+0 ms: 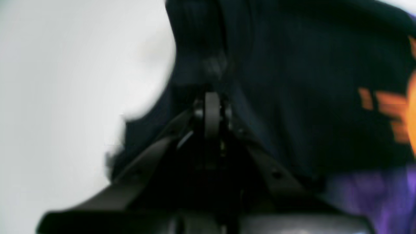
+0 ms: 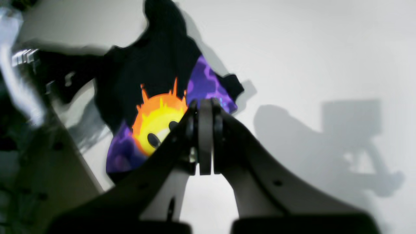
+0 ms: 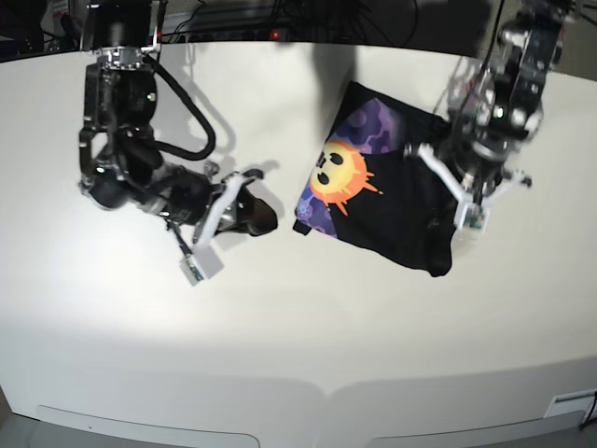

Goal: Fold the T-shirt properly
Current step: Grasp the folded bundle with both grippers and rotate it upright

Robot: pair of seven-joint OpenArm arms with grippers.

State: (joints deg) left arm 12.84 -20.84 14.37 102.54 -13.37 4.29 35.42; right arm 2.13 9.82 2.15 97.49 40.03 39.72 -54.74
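Observation:
The black T-shirt (image 3: pixel 396 205) lies partly folded on the white table, its orange-yellow sun print (image 3: pixel 340 172) and purple patches facing up at its left end. My left gripper (image 3: pixel 464 193) sits at the shirt's right edge. In the left wrist view the left gripper (image 1: pixel 211 97) is shut on a fold of the T-shirt (image 1: pixel 308 81). My right gripper (image 3: pixel 264 217) hovers left of the shirt, apart from it. In the right wrist view the right gripper (image 2: pixel 205 104) is shut with nothing in it, and the T-shirt (image 2: pixel 156 71) lies beyond it.
The white table (image 3: pixel 298 317) stretches wide in front of both arms, with its front edge low in the base view. Cables and dark equipment (image 3: pixel 280 19) run along the back edge. The right arm's shadow (image 2: pixel 341 139) falls on the table.

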